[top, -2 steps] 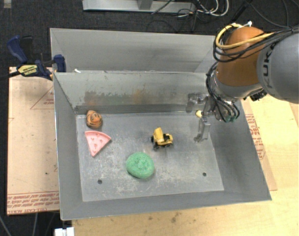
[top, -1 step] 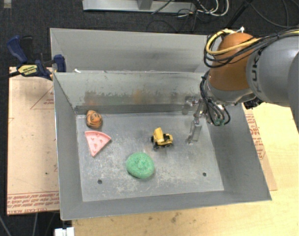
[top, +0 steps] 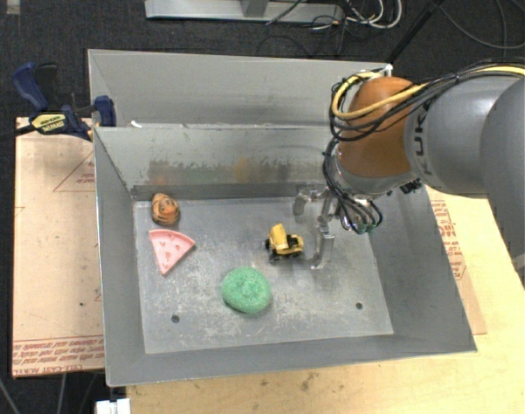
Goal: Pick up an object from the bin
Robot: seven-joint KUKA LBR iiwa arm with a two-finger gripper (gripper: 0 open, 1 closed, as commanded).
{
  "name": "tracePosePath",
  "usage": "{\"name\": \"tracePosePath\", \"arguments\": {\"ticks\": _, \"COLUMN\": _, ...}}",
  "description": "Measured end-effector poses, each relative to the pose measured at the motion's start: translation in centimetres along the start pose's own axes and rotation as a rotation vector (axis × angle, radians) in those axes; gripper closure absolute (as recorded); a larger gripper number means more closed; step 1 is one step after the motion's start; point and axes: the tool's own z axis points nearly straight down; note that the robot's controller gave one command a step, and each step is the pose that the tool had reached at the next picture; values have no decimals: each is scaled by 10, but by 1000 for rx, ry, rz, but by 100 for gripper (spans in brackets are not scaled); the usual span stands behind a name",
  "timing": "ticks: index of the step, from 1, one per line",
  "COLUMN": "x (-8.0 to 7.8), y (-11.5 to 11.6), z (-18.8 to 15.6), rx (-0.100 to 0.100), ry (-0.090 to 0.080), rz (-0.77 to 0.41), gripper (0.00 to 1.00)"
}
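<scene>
A fuzzy green round pad (top: pixel 246 290) is lying nearest the viewer on the floor of the grey metal bin (top: pixel 245 335). Up and right of it a small yellow toy vehicle with black wheels (top: pixel 284 242) is sitting mid-floor, its long axis running roughly left to right. The gripper (top: pixel 319 247) is hanging just beside its right end, so the toy is lying to the claw's left in this view. Whether the claw is released or clenched I cannot tell. The arm is reaching in from the right, wrist pointing down. Well apart at the left, a pink wedge (top: pixel 170 250) and a brown lump (top: pixel 165 207) are resting
</scene>
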Motion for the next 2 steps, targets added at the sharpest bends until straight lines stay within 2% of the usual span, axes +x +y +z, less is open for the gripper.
{"name": "tracePosePath", "arguments": {"ticks": 1, "x": -7, "y": 25, "z": 12, "rx": -2, "ry": 1, "rz": -161, "gripper": 0}}
{"name": "tracePosePath", "arguments": {"ticks": 2, "x": -6, "y": 68, "z": 17, "rx": -2, "ry": 0, "rz": -276, "gripper": 100}}
